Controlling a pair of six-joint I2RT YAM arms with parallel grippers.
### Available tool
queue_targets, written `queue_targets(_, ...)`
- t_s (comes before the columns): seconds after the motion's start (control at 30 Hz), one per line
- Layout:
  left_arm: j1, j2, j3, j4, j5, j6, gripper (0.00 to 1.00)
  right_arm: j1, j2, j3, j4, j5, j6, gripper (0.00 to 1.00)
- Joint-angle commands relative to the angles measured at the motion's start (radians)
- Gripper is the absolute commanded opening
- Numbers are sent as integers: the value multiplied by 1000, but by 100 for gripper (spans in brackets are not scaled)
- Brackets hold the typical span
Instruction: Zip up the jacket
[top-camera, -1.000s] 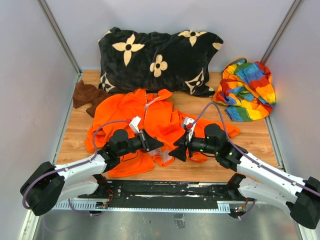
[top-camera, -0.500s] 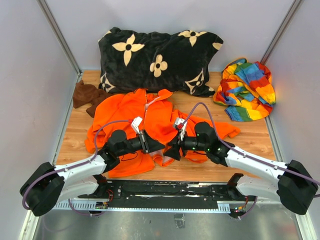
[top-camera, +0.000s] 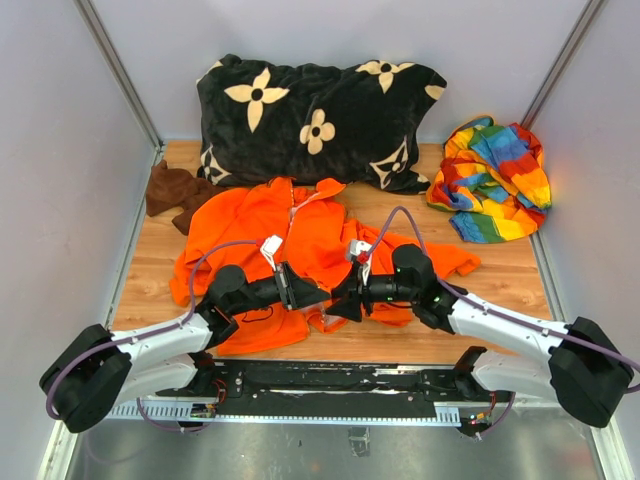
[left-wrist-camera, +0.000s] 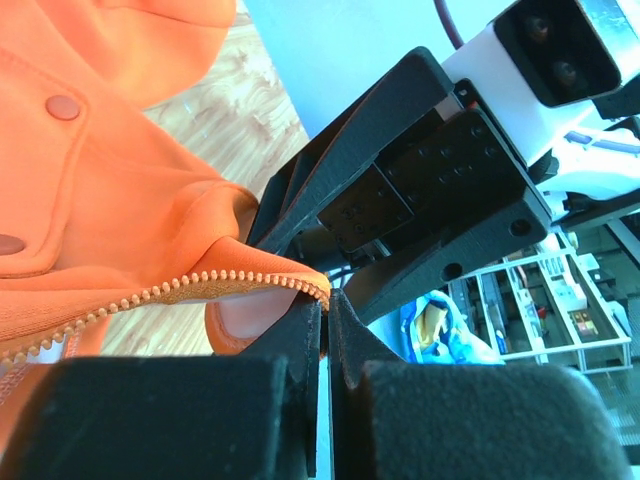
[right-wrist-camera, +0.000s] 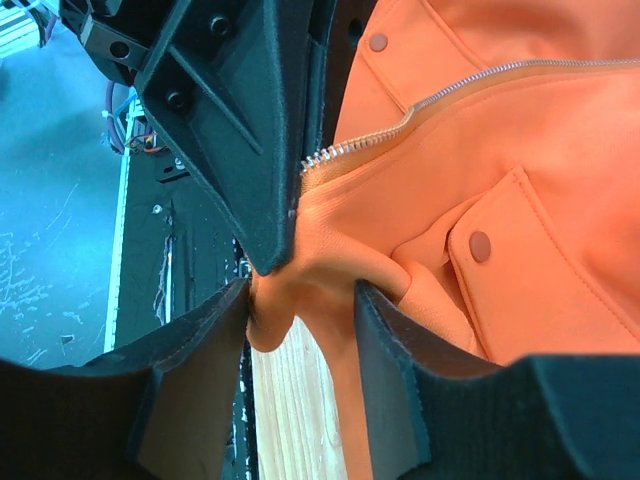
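The orange jacket (top-camera: 262, 215) lies spread on the wooden table, its front open. My left gripper (top-camera: 316, 296) is shut on the lower end of one zipper strip (left-wrist-camera: 190, 289), the teeth running left from the pinched tips (left-wrist-camera: 327, 300). Directly facing it, my right gripper (top-camera: 338, 300) stands open. A bunched fold of the jacket's hem (right-wrist-camera: 300, 275) sits between its fingers (right-wrist-camera: 390, 350), and the same zipper strip (right-wrist-camera: 450, 90) climbs away to the upper right. The two grippers almost touch at the jacket's bottom edge.
A black cushion with cream flowers (top-camera: 315, 120) lies along the back. A rainbow-striped cloth (top-camera: 495, 180) sits at the back right and a small brown cloth (top-camera: 172, 190) at the back left. Grey walls close in both sides.
My right gripper has slid left to meet the left gripper at the hem, and its fingers have narrowed around the fold. The left gripper has stayed shut and barely moved.
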Motion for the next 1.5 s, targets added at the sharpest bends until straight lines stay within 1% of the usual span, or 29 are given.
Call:
queue_targets(0.0,4,5,-5,145,40,-15,0,-17,12,-20,41,-54,-18,45)
queue_targets(0.07,4,12,-8,158,39,-20,0,-19,13,-19,41,-59,-19,40)
queue_targets(0.13,5,18,-8,161,39,-19,0,-21,12,-19,40,-61,-19,33)
queue_targets(0.23,4,19,-6,145,29,-10,0,-23,11,-19,35,-66,-19,24)
queue_targets(0.33,5,15,1,108,14,9,0,-25,8,-19,31,-67,-20,11)
queue_targets(0.4,4,7,10,67,-1,25,5,-29,7,-21,34,-60,-16,2)
queue_targets(0.43,4,-2,13,43,-10,33,9,-31,6,-25,36,-56,-12,1)
queue_targets(0.5,4,-26,16,-3,-35,48,23,-41,2,-33,55,-47,5,1)
queue_targets(0.6,4,-88,12,-78,-85,67,37,-56,-19,-41,67,-26,35,1)
queue_targets(0.67,3,-134,7,-129,-122,77,49,-57,-41,-43,69,-1,52,1)
queue_targets(0.73,-2,-167,-4,-156,-151,79,55,-58,-66,-49,85,23,76,1)
queue_targets(0.93,-60,-168,-16,-158,-203,97,65,-57,-151,-99,148,138,144,1)
queue_targets(1.0,-63,-173,-24,-164,-220,95,68,-58,-168,-109,148,172,149,1)
queue_targets(1.1,-64,-210,-23,-243,-266,103,71,-59,-182,-116,111,217,143,1)
queue_targets(1.3,-66,-293,43,-582,-393,142,73,-64,-188,-147,113,261,142,1)
queue_targets(1.47,-108,-273,149,-922,-562,129,74,-64,-185,-180,134,279,148,1)
